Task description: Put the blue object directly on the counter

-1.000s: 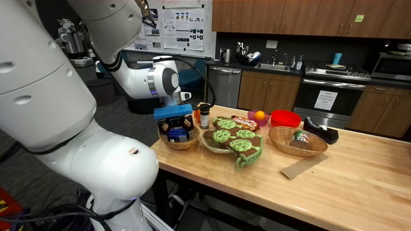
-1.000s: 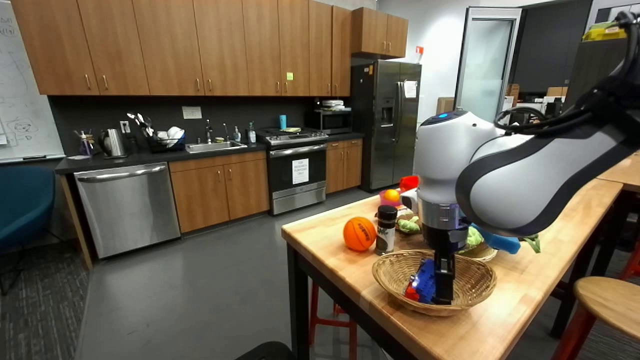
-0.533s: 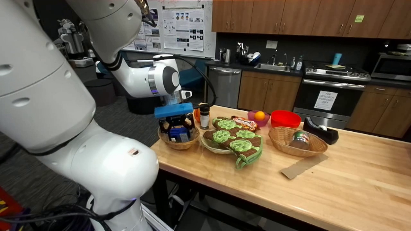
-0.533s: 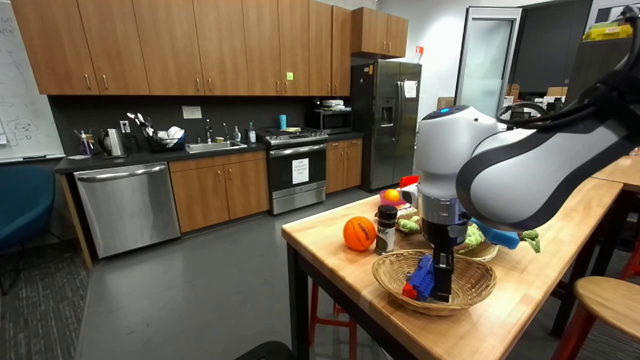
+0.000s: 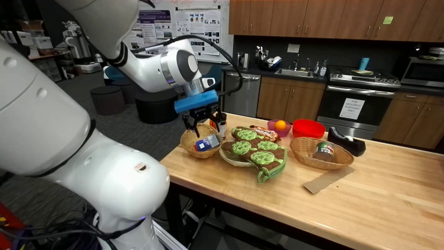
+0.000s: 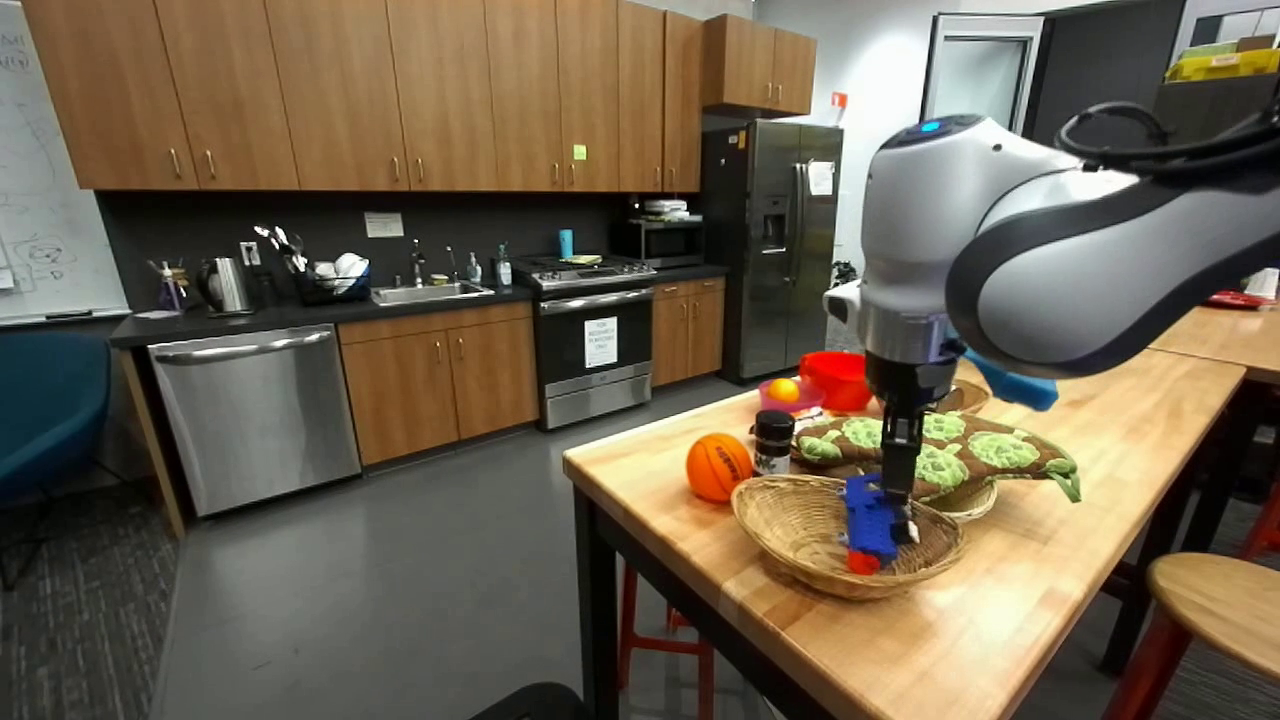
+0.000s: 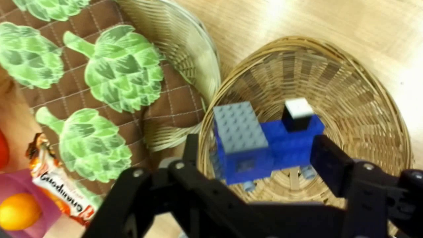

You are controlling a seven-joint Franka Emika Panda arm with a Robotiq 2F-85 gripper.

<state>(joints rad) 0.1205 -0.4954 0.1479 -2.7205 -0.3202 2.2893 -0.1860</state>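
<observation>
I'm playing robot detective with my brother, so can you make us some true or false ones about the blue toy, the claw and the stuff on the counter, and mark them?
The blue toy is in a woven basket. True.
The claw is open. True.
The red bowl holds the orange fruit. False: the orange fruit is in the purple bowl.
The orange ball rests on the counter. True.
The leafy mitt is inside the blue toy's basket. False: the leafy mitt lies partly over the paler basket next to it.
The can stands right on the wood. False: the can is in the oval basket.
</observation>
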